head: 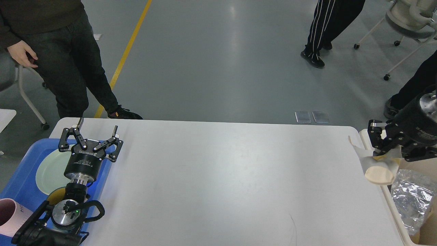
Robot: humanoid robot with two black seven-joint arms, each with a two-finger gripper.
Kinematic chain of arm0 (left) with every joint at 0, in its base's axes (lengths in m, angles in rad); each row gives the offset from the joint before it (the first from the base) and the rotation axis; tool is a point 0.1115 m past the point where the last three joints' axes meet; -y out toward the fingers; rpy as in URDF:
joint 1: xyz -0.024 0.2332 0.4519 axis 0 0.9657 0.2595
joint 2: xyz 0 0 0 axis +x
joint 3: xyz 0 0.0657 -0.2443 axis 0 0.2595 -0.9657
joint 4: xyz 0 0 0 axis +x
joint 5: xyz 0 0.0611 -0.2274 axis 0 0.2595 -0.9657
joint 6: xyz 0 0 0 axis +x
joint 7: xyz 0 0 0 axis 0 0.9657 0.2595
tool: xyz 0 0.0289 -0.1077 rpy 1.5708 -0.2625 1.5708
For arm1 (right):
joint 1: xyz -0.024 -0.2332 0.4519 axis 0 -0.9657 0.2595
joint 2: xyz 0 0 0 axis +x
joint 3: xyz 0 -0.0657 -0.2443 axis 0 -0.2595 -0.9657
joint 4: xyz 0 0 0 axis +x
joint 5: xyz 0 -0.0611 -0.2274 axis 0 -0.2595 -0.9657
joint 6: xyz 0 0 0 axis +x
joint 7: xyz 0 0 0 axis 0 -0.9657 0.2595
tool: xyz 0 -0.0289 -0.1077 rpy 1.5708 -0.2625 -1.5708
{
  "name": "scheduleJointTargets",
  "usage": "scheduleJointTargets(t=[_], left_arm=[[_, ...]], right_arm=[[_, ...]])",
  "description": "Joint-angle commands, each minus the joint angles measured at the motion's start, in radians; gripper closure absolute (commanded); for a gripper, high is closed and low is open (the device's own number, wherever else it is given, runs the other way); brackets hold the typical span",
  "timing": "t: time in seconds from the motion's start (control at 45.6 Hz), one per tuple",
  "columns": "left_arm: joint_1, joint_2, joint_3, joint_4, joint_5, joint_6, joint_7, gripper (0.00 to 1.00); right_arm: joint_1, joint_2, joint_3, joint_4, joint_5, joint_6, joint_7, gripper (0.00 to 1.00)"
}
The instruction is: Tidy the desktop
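Here the white desktop point(222, 177) meets grey floor point(218, 61) beyond.

White lettering reading "ROBOTIQ" runs across the body of the left gripper point(97, 131). Smaller print beneath it and on the right gripper point(375, 136) is too blurred to read.

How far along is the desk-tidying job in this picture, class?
Nearly finished. Done: the desktop looks bare, and a plate already lies in the blue tray. In hand: the right gripper holds a crumpled paper cup over the bin, where foil sits. Left: dropping the cup. The left gripper hangs open and empty.
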Motion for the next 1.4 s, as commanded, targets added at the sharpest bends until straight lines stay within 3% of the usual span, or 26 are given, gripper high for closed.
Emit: scheduleJointTargets(t=[0.0,0.131,0.307,0.416,0.57,0.811,1.008,1.205,1.381], left_arm=[[0.000,0.000,0.000,0.000,0.000,0.001,0.000,0.03],[0.000,-0.001,0.000,0.000,0.000,0.001,0.000,0.03],[0.000,0.000,0.000,0.000,0.000,0.001,0.000,0.03],[0.000,-0.001,0.000,0.000,0.000,0.000,0.000,0.03],[0.000,0.000,0.000,0.000,0.000,0.001,0.000,0.03],[0.001,0.000,0.000,0.000,0.000,0.001,0.000,0.03],[0.001,0.000,0.000,0.000,0.000,0.001,0.000,0.03],[0.001,0.000,0.000,0.000,0.000,0.001,0.000,0.03],[0.001,0.000,0.000,0.000,0.000,0.001,0.000,0.03]], right_arm=[[0.002,-0.006,-0.017,-0.006,0.003,-0.009,0.000,1.00],[-0.018,-0.040,-0.070,-0.055,-0.001,-0.072,0.000,1.00],[-0.186,-0.199,-0.061,-0.230,-0.012,-0.135,-0.001,1.00],[-0.379,-0.290,0.005,-0.398,-0.018,-0.158,0.000,1.00],[-0.758,-0.294,0.205,-0.656,-0.018,-0.216,0.002,1.00],[-1.274,-0.176,0.457,-1.056,-0.018,-0.348,0.006,1.00],[-1.699,0.101,0.503,-1.535,-0.014,-0.454,0.009,1.00],[-1.796,0.170,0.513,-1.594,-0.002,-0.577,0.008,1.00],[-1.797,0.169,0.565,-1.594,0.003,-0.591,0.002,1.00]])
